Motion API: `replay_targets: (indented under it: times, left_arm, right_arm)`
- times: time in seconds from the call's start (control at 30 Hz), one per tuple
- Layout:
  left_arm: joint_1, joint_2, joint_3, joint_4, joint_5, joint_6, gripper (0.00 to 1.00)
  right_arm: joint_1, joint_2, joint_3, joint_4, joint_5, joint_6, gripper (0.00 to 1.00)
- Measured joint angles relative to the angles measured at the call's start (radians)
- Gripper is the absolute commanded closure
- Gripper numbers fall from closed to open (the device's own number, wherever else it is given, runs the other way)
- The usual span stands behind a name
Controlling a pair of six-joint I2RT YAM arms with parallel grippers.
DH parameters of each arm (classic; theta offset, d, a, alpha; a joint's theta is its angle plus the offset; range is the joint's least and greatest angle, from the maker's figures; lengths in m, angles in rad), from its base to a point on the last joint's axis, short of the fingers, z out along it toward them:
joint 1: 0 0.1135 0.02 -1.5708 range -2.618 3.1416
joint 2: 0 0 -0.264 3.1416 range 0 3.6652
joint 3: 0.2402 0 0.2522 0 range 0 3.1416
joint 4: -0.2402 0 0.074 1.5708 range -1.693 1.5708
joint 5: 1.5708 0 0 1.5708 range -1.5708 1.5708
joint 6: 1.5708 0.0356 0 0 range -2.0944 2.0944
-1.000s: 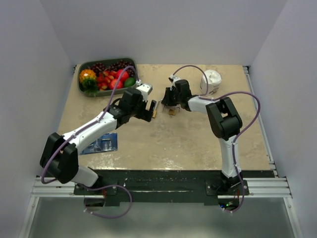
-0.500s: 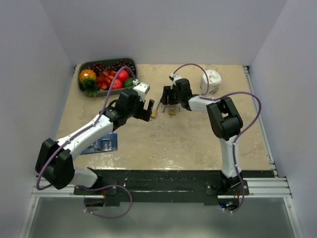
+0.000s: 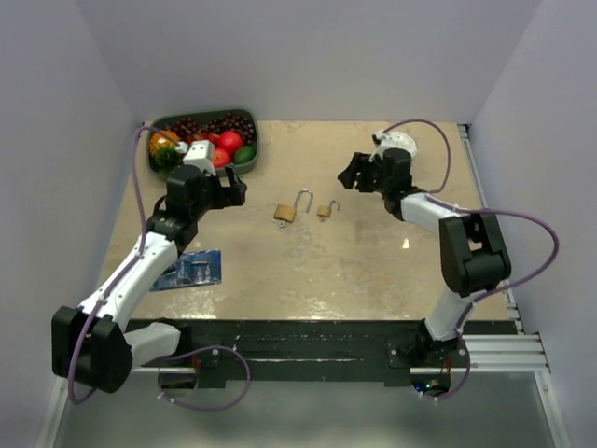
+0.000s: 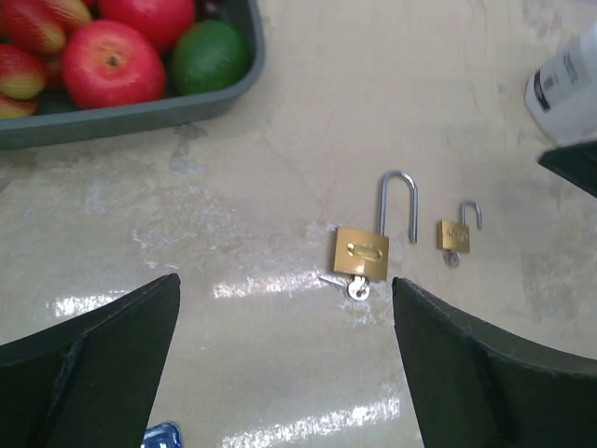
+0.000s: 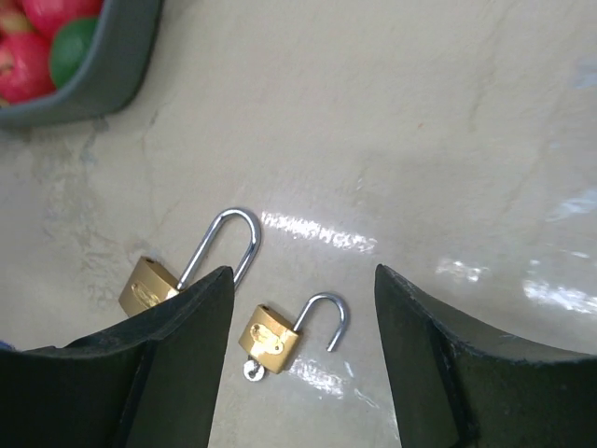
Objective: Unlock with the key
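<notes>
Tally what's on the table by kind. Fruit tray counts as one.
Brass padlocks: 2, large padlock, small padlock
Keys: 2, large padlock's key, small padlock's key
Fruit tray: 1
White container: 1
Blue packet: 1
Total: 7

Overhead camera looks down; both wrist cameras share the padlocks.

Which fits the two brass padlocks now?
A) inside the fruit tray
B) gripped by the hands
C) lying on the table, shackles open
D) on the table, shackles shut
C: the larger padlock and the smaller padlock lie on the table, each shackle with one leg free.
</notes>
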Motion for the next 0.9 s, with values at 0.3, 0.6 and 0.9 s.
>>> replay_targets:
  times: [0.3, 0.6, 0.9]
  left_arm:
    - [0.111, -0.184, -0.096, 0.113, -0.039, -0.069, 0.00]
    - [0.112, -0.295, -0.107, 0.196, -0.108, -0.039, 0.01]
    - [0.112, -0.295, -0.113, 0.219, -0.104, -0.037, 0.01]
  right_arm:
    - [-0.052, -0.362, -0.235, 0.074, 0.102, 0.008, 0.34]
    - [-0.051, -0.615, -0.413, 0.113, 0.211, 0.004, 0.34]
    - [-0.051, -0.745, -0.438, 0.127, 0.271, -0.024, 0.34]
